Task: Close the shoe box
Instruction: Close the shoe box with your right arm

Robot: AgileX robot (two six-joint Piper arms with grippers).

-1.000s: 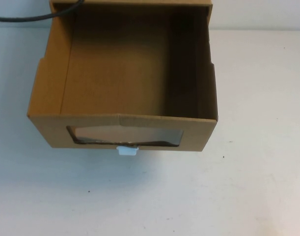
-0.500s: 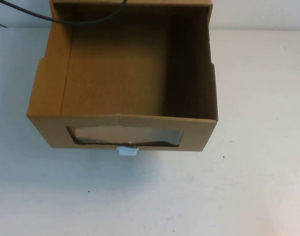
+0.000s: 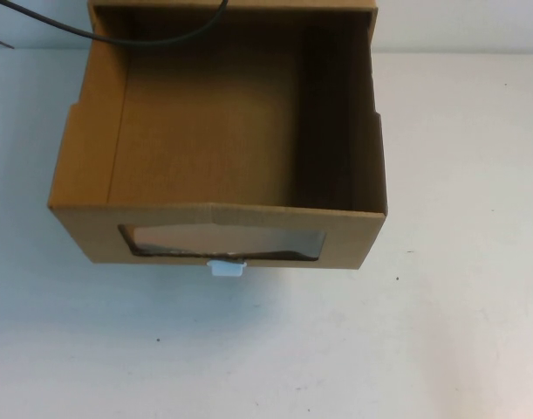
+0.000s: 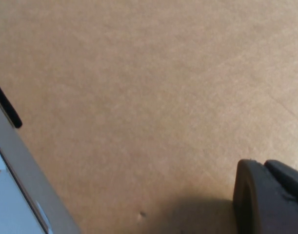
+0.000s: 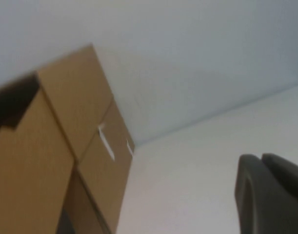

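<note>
The matte brown cardboard shoe box [image 3: 218,131] fills the upper centre of the high view, its drawer pulled open and bare inside, with a clear window [image 3: 222,242] and a white pull tab [image 3: 226,268] on its front. The left gripper [image 4: 270,197] sits close over plain cardboard, and the right gripper [image 5: 270,192] is near the box's side; I cannot tell either's jaw state.

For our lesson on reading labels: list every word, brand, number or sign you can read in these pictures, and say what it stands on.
None can be read.
Shoe box: plain brown cardboard, no print; its white pull tab is blank.
Table: only small dark specks.
Left gripper close over cardboard and right gripper off beside the box carry no markings.
</note>
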